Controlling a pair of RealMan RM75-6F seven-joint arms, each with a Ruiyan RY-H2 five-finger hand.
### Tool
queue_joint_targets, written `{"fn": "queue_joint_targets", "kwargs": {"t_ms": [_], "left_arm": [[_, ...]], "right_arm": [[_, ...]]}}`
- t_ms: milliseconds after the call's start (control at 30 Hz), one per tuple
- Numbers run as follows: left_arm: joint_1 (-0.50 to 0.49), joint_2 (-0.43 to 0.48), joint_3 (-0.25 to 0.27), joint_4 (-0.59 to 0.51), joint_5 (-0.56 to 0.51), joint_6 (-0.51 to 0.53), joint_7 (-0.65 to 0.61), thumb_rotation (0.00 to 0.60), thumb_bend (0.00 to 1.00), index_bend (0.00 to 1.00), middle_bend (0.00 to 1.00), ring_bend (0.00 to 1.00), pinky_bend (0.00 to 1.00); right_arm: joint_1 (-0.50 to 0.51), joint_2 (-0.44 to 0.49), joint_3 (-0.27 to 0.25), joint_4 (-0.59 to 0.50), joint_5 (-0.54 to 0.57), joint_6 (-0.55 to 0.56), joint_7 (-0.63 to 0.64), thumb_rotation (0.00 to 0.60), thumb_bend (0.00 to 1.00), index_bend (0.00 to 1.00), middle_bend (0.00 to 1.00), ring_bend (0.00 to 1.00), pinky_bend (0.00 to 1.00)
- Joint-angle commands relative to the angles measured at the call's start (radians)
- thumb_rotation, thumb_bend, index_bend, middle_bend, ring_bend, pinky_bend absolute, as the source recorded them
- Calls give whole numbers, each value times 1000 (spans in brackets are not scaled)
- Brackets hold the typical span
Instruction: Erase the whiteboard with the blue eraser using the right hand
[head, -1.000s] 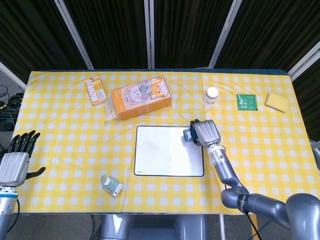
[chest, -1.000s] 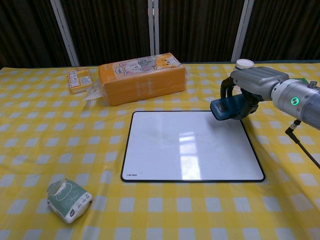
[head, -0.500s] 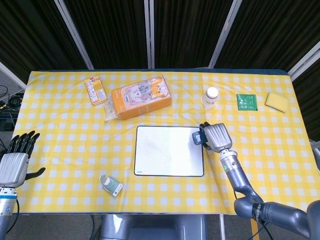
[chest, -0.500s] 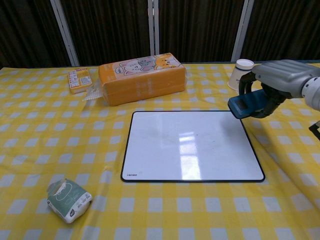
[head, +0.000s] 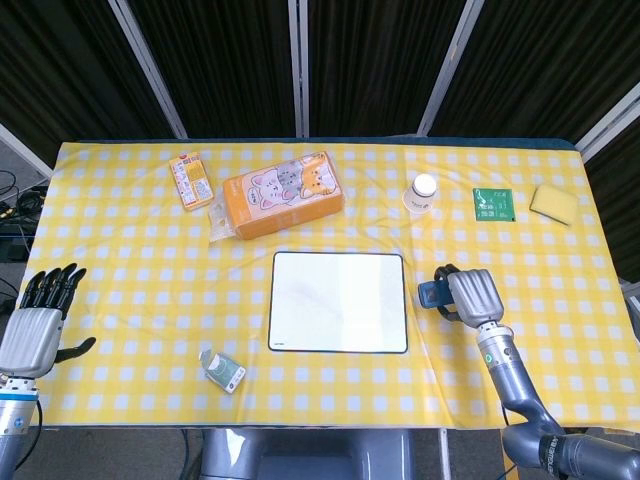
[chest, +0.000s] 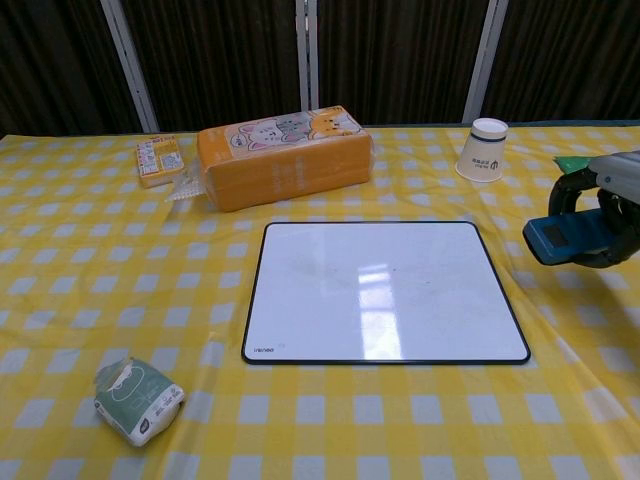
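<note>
The whiteboard (head: 338, 301) (chest: 380, 291) lies flat in the middle of the yellow checked table, its surface white with no marks I can make out. My right hand (head: 471, 295) (chest: 612, 210) is to the right of the board, off its edge, and grips the blue eraser (head: 433, 293) (chest: 567, 238) with fingers curled around it. My left hand (head: 38, 322) hangs at the table's left edge in the head view, fingers spread, holding nothing.
An orange cat-print package (head: 282, 193) (chest: 284, 155) lies behind the board. A paper cup (head: 422, 194) (chest: 483, 150), a green card (head: 494, 204) and a yellow sponge (head: 553, 201) sit at the back right. A small snack box (head: 189, 180) is back left, a wipes pack (head: 223, 370) (chest: 139, 400) front left.
My right hand has carried the blue eraser rightward, from over the board's upper right corner to the cloth beside it. The left hand has barely moved.
</note>
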Motion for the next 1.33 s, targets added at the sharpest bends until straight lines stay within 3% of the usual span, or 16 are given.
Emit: {"fn": "queue_joint_targets", "kwargs": {"t_ms": [33,167,267,367,433,667,1033,1167,1333], "left_arm": [[1,0,0,-2,2,2,1,600,112,0,0,0,0],[6,5,1,-9,11,16,0,600,112,0,0,0,0],[9,7,3,-13,15,23,0,600,112,0,0,0,0],[12,10,3,-17,19,29,-1,600,111,0,0,0,0],[15,12,4,-19,22,33,-2,600,111,0,0,0,0],[27,22,7,-32,38,60,-5,600,112,0,0,0,0],[56,27,19,-27,58,100,-11,600,111,0,0,0,0],[61,22,26,-26,73,108,0,600,112,0,0,0,0],[63,18,30,-25,81,109,5,600,112,0,0,0,0]], "right_arm": [[-12,4,-12,4,-4,-12,4,600,342,627,445,461,361],[-32,10,-25,1,-24,-7,16,600,248,385,172,147,109],[-45,16,-21,-10,-40,14,19,600,204,230,29,13,20],[-61,25,-12,-31,-49,43,23,600,188,120,0,0,0],[-74,38,-9,-52,-58,59,36,600,182,98,0,0,0],[-138,82,-31,-100,-131,149,74,600,182,90,0,0,0],[-312,143,-121,-77,-396,461,172,600,174,30,0,0,0],[-347,145,-144,-51,-432,485,206,600,172,25,0,0,0],[-366,158,-134,-46,-444,498,245,600,172,22,0,0,0]]}}
